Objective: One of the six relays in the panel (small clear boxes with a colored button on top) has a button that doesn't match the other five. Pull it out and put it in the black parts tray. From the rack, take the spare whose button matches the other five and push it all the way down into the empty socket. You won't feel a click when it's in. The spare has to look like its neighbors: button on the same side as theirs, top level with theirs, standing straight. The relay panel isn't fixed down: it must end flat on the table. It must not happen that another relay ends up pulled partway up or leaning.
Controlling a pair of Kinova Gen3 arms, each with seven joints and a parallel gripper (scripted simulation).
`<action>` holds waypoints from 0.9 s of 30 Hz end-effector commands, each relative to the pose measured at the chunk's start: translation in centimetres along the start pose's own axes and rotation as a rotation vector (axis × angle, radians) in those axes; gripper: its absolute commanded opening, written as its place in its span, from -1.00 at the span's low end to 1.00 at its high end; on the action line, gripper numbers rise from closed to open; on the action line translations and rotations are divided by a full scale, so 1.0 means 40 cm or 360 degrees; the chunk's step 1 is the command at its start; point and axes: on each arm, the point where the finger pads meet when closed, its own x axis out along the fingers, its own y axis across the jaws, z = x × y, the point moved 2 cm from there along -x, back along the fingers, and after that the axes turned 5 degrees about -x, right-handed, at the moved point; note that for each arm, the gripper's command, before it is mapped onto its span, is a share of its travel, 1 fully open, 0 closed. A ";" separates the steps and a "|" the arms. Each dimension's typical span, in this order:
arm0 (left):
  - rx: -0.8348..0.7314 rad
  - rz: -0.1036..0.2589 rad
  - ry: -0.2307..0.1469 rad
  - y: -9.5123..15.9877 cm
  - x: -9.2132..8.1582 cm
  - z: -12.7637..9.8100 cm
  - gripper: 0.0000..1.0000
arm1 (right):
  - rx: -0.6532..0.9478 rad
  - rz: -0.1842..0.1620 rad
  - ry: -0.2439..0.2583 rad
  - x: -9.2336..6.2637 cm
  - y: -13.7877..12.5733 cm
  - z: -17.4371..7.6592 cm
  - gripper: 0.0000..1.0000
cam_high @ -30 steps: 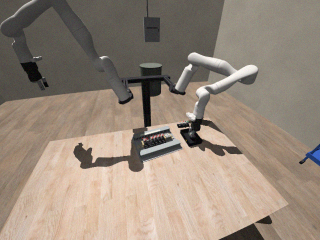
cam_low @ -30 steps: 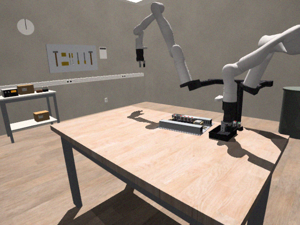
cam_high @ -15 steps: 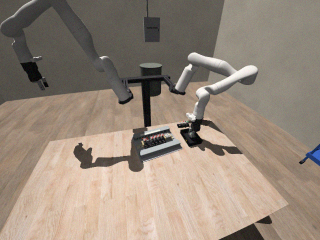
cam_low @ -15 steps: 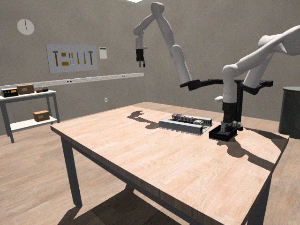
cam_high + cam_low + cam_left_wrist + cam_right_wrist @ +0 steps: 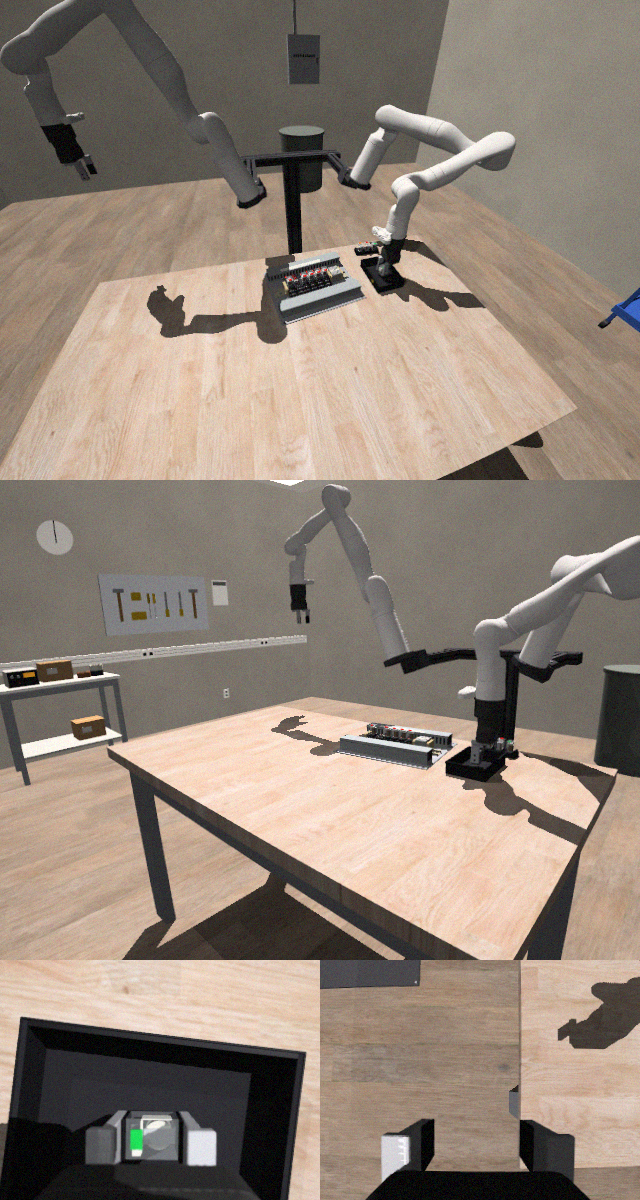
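My left gripper [image 5: 383, 271] [image 5: 476, 760] [image 5: 152, 1128] is shut on a clear relay [image 5: 162, 1148] with a green button on its left side in the left wrist view. The fingers and relay are down inside the black parts tray [image 5: 371, 277] [image 5: 464, 771] [image 5: 150, 1045]; whether the relay touches the tray floor cannot be told. The relay panel [image 5: 320, 305] [image 5: 385, 750] stands on the table, holding a row of red-button relays. The spare rack [image 5: 366, 252] behind the tray holds spares with red and green buttons. My right gripper [image 5: 86, 168] [image 5: 302, 618] [image 5: 477, 1137] is open, empty and high up.
The panel's grey side channels stand close beside the tray. The rack is close behind the left gripper. The arms' stand [image 5: 293, 217] rises behind the panel. The table edge [image 5: 520, 1060] runs below the right gripper. A dark bin [image 5: 310, 178] stands farther back.
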 end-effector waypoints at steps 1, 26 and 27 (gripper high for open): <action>0.0000 -0.0002 0.0001 -0.001 0.002 -0.001 -1.00 | 0.0000 0.0001 -0.0002 -0.001 0.000 0.001 1.00; 0.0000 -0.0002 0.0001 -0.001 0.011 0.000 1.00 | 0.0000 0.0001 -0.0002 -0.001 0.000 0.001 1.00; 0.0000 -0.0002 0.0001 -0.001 0.011 0.000 1.00 | 0.0000 0.0001 -0.0002 -0.001 0.000 0.001 1.00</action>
